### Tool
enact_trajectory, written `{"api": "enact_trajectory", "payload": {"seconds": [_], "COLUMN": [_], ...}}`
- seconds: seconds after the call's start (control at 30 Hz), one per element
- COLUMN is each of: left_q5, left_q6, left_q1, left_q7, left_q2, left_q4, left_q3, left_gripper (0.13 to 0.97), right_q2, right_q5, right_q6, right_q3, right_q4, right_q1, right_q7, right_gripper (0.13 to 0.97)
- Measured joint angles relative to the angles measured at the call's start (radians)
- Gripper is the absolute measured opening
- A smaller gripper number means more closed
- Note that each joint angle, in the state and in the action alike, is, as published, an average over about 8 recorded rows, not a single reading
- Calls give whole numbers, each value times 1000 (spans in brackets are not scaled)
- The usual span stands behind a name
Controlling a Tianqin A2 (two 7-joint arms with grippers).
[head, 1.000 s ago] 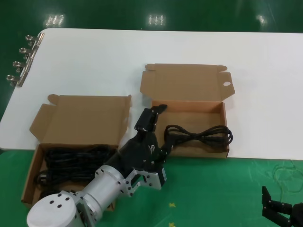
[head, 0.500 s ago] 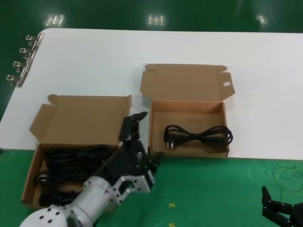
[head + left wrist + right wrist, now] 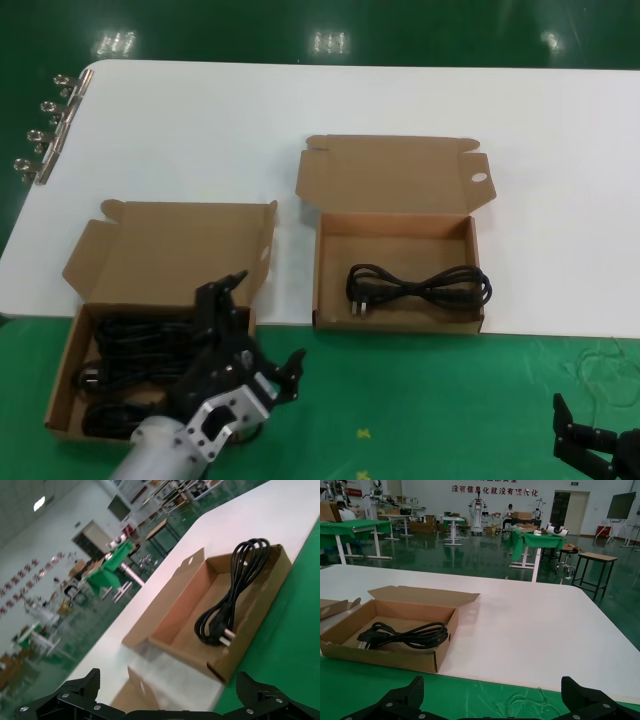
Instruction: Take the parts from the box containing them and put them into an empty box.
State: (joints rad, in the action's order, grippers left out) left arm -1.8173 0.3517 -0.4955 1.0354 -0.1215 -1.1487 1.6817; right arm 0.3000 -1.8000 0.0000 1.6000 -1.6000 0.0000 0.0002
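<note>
The left cardboard box (image 3: 62,375) stands open and holds several black power cords (image 3: 130,345). The right box (image 3: 396,318), with an oval hole (image 3: 479,178) in its lid tab, holds one looped cord (image 3: 418,288) with its plug at the left end. My left gripper (image 3: 264,320) hangs open and holds nothing, at the near right corner of the left box. Its wrist view looks across at the right box (image 3: 170,617) and the cord (image 3: 234,600) beyond the left gripper (image 3: 170,682). My right gripper (image 3: 592,445) rests open, low at the right, off the table.
The white table (image 3: 350,100) ends just in front of the right box and at the back of the left box, with a green surface (image 3: 430,400) below. Metal clips (image 3: 45,130) line the far left table edge. In the right wrist view the right box (image 3: 385,656) lies far left of the right gripper (image 3: 492,690).
My left gripper has drawn back from the right box, moving left and toward me to the left box's corner. The cord stays lying in the right box. The right arm has not moved.
</note>
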Motion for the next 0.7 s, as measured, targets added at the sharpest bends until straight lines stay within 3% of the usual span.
{"api": "enact_trajectory", "payload": {"seconds": [0.7], "left_q5": [7], "left_q6": [-140], "left_q1": [197], "left_q7": [-412], "left_q2": [-71], "left_q4": [-180], "left_q3": [-33], "left_gripper": [966], "right_q2": [0], "right_q5": [0], "right_q6": [0], "right_q3": [0], "right_q4": [0], "right_q1": [0], "right_q7": [0], "right_gripper": [966]}}
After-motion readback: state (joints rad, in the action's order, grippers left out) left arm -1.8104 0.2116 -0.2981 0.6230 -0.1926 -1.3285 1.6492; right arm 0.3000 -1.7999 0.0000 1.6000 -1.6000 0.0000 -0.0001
